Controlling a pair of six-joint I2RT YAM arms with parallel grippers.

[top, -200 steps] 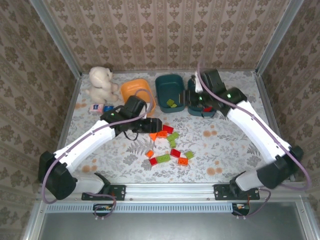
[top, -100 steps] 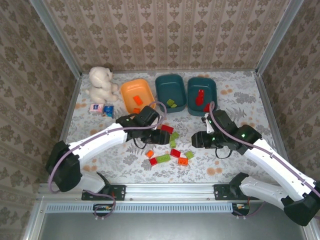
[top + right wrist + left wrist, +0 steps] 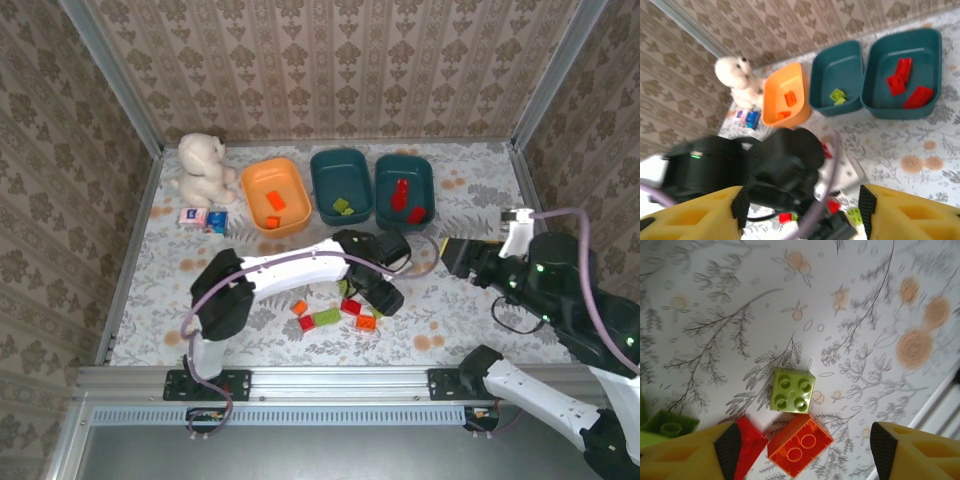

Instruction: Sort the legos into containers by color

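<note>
Left claw [image 3: 806,447] gapes wide, empty, just above three legos [image 3: 791,390] — green, orange and red, the red half hidden by its finger [image 3: 700,452]; a fourth is cut off at left. Right claw [image 3: 802,206], likewise spread and empty, faces three tubs [image 3: 826,75] beyond — one orange, two teal.

One orange tub [image 3: 282,178] and two teal tubs [image 3: 340,175] [image 3: 415,178] are counted. Inside, two orange bricks [image 3: 275,200], two green bricks [image 3: 342,206] and three red bricks [image 3: 903,68] are tallied. At least six loose bricks [image 3: 326,317] are spotted, and one plush toy [image 3: 203,165].
</note>
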